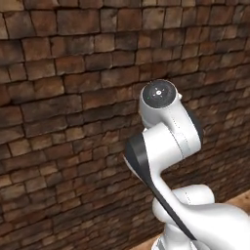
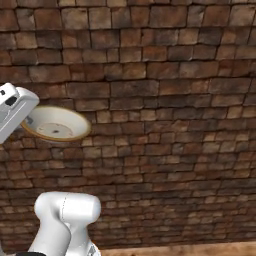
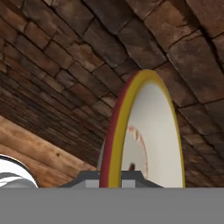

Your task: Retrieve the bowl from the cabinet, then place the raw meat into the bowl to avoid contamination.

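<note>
The bowl point(image 2: 57, 125), shallow and pale with a tan rim, hangs in the air in front of a brick wall, at the left of the right base view. My gripper point(image 2: 29, 120) is shut on its rim from the left. In the hand view the bowl point(image 3: 151, 135) stands edge-on right in front of the camera, its yellow-and-red rim running up from between my gripper's tips point(image 3: 111, 177). The cabinet and the raw meat are out of view.
A dark brown brick wall point(image 1: 63, 97) spans both base views close ahead. A strip of wooden floor point(image 2: 200, 248) runs along its foot. My own white arm point(image 1: 166, 141) rises at the lower right of the left base view.
</note>
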Robot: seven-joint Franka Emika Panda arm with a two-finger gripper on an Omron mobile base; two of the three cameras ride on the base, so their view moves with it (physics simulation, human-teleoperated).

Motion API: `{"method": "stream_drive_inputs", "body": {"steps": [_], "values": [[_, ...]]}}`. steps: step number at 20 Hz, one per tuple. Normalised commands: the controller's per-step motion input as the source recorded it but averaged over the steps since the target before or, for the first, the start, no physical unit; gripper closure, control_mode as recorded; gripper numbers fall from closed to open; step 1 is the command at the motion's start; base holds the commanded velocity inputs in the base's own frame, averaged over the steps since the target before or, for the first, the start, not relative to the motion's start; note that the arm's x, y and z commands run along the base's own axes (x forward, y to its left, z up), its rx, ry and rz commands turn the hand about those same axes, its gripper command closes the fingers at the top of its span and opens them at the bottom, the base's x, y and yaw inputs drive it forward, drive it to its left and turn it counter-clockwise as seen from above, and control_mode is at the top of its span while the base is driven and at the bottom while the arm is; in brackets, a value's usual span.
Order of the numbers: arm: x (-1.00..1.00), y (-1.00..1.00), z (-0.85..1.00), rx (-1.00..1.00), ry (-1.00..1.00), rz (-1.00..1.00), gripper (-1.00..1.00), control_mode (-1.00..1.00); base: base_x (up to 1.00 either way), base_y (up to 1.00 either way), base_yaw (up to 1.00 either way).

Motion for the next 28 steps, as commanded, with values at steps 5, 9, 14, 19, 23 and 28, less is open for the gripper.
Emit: {"method": "stream_drive_inputs", "body": {"steps": [5,9,14,19,23,28], "values": [[0.0,0.0,0.0,0.0,0.0,0.0,1.0,1.0,0.17,0.05,-0.43],[0.0,0.0,0.0,0.0,0.0,0.0,1.0,1.0,0.14,0.04,-0.45],[0.0,0.0,0.0,0.0,0.0,0.0,1.0,1.0,0.12,0.03,-0.45],[0.0,0.0,0.0,0.0,0.0,0.0,1.0,1.0,0.12,0.03,-0.45],[0.0,0.0,0.0,0.0,0.0,0.0,1.0,1.0,0.1,0.02,-0.46],[0.0,0.0,0.0,0.0,0.0,0.0,1.0,1.0,0.05,0.0,-0.47]]}}
